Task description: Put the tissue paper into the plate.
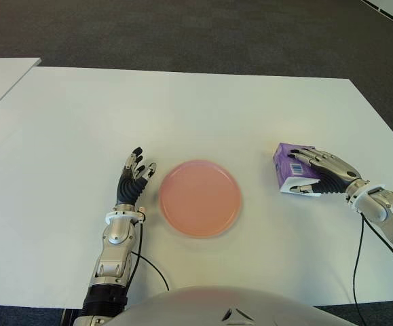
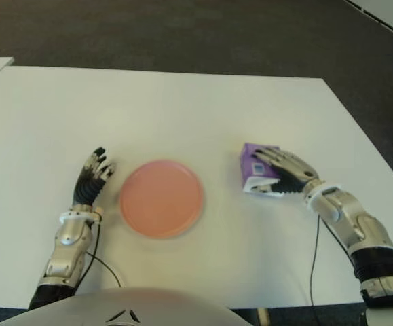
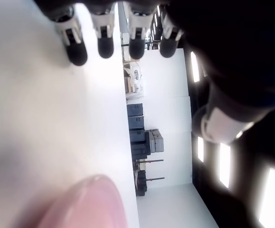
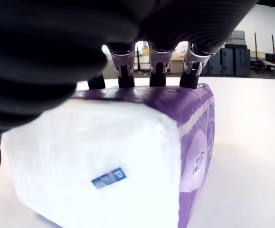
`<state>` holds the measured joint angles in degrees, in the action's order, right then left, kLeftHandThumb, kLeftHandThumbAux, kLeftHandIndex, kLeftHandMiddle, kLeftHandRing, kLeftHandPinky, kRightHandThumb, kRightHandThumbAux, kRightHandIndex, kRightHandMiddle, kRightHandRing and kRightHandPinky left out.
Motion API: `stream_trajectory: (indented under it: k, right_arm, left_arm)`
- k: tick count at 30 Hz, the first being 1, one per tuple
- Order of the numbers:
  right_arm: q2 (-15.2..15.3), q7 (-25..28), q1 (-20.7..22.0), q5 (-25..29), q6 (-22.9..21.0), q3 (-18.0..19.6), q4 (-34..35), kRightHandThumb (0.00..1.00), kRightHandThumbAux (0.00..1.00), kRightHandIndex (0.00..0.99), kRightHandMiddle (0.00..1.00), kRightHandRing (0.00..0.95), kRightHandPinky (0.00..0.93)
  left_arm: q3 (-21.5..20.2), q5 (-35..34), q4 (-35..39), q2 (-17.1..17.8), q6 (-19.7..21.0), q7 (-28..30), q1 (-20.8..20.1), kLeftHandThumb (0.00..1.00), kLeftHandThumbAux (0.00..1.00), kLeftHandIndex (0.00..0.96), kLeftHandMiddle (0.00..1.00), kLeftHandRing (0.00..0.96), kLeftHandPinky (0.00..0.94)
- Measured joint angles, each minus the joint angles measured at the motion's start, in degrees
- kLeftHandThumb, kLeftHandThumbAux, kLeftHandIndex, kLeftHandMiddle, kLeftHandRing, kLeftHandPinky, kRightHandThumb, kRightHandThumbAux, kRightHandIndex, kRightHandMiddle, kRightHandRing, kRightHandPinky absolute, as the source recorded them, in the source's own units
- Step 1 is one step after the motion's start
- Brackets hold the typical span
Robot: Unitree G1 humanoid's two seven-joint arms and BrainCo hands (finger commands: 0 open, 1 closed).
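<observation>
The tissue paper pack [image 1: 288, 168], purple and white, sits on the white table [image 1: 182, 109] to the right of the pink plate [image 1: 199, 198]. My right hand [image 1: 316, 173] covers its right side. In the right wrist view the fingers [image 4: 158, 61] lie over the top of the pack [image 4: 128, 156] with their tips hooked on its far edge, and the thumb is at the near side. The pack still stands on the table. My left hand [image 1: 136, 175] shows just left of the plate, fingers straight and holding nothing. The plate holds nothing.
A second white table [image 1: 3, 78] stands at the far left, across a narrow gap. Dark carpet lies beyond the table's far edge. Cables [image 1: 359, 251] run from both wrists toward my body.
</observation>
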<state>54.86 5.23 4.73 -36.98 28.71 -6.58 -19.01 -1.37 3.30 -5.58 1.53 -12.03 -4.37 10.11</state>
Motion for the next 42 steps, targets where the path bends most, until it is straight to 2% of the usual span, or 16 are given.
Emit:
stream_trajectory:
  k: [11, 26, 28, 34, 42]
  right_arm:
    - [0.0, -1.5, 1.4, 0.0, 0.7, -2.4, -2.3, 0.142, 0.371, 0.0, 0.0, 0.0, 0.0]
    - [0.3, -2.3, -0.3, 0.3, 1.1, -2.8, -0.8, 0.14, 0.401, 0.0, 0.0, 0.0, 0.0]
    - [-0.7, -4.4, -0.9, -0.7, 0.2, -3.4, -0.9, 0.141, 0.416, 0.0, 0.0, 0.0, 0.0]
    - [-6.4, -10.8, -2.2, -2.5, -3.6, -5.7, 0.4, 0.169, 0.465, 0.0, 0.0, 0.0, 0.0]
    - [-9.4, -16.3, -3.9, -5.1, -5.9, -8.2, 2.6, 0.229, 0.517, 0.0, 0.0, 0.0, 0.006]
  left_arm:
    - [0.0, 0.0, 0.0, 0.1, 0.0, 0.0, 0.0, 0.0, 0.579, 0.0, 0.0, 0.0, 0.0]
    - [-0.1, 0.1, 0.0, 0.1, -0.7, 0.0, 0.2, 0.0, 0.575, 0.0, 0.0, 0.0, 0.0]
    - [-0.1, 0.1, 0.0, 0.1, -0.7, 0.0, 0.3, 0.0, 0.577, 0.0, 0.0, 0.0, 0.0]
    - [0.0, 0.1, 0.0, 0.2, -0.7, 0.0, 0.3, 0.0, 0.578, 0.0, 0.0, 0.0, 0.0]
    - [0.0, 0.0, 0.0, 0.2, -0.6, 0.1, 0.8, 0.0, 0.582, 0.0, 0.0, 0.0, 0.0]
